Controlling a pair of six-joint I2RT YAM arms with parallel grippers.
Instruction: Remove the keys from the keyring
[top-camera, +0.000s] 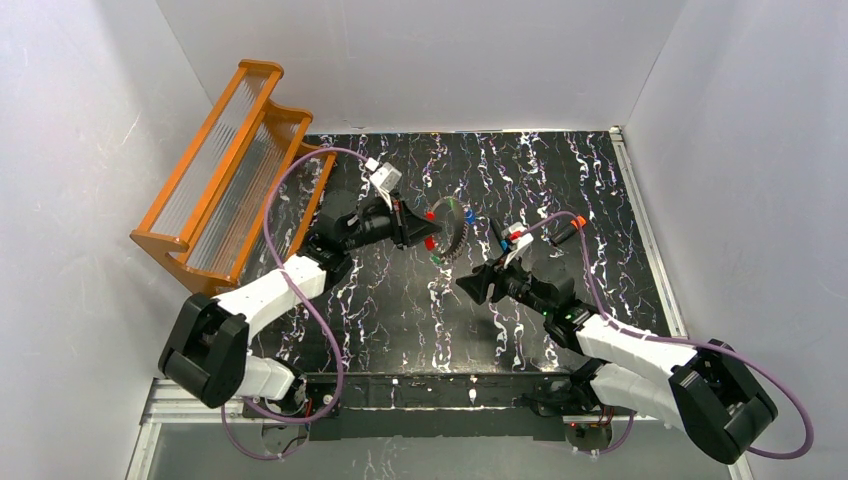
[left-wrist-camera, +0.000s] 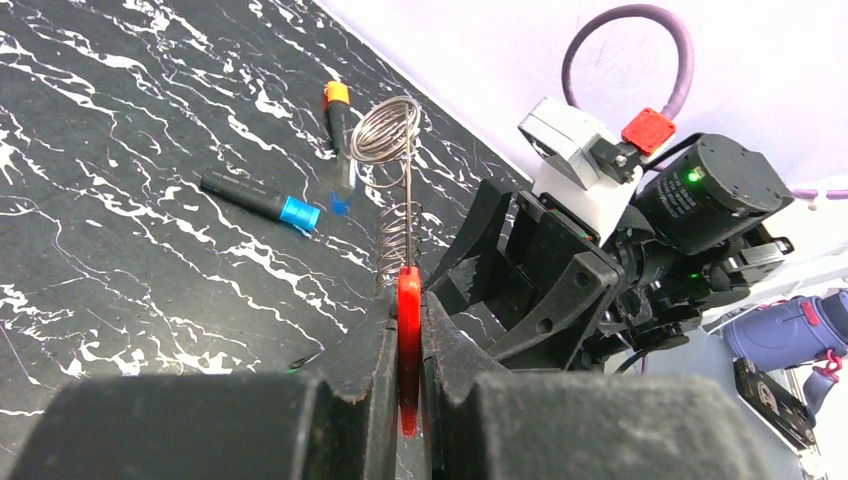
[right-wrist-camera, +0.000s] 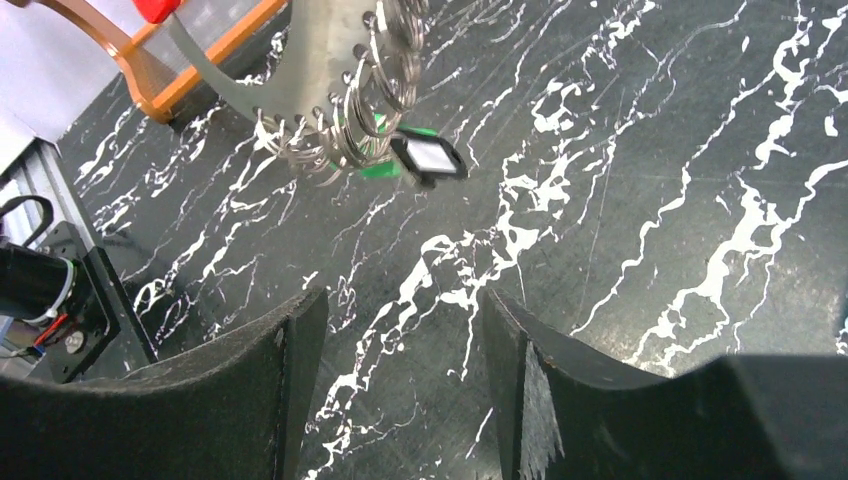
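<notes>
Surface: black table top (top-camera: 400, 320) veined in white, shut in by plain white walls.
Rack: orange rack (top-camera: 228, 165) at the far left, by the wall.
Left gripper (left-wrist-camera: 408, 310): pressed together on the red key (left-wrist-camera: 408, 345), with the flat plastic head edge-on between the fingers.
Keyring (top-camera: 450, 228): held up by that pinch near the middle of the table. Silvery curved plate with wire loops crowded along its edge. From the left wrist, loops rising above the red head. Cannot tell whether the lowest loops touch the table.
Other keys: green key (right-wrist-camera: 378, 170) among the lower loops, blue key (top-camera: 469, 215) on the far side. Blades too small to make out.
Black tag (right-wrist-camera: 428, 158): dark frame with a pale face, just beside the green head.
Right gripper (right-wrist-camera: 400, 330): spread wide, holding nothing, low over the table, near the keyring on its right and apart from it.
Cylinders: blue-tipped cylinder (left-wrist-camera: 258, 200) and orange-tipped cylinder (left-wrist-camera: 338, 108), both black, lying on the table beyond the ring, apart from each other.
</notes>
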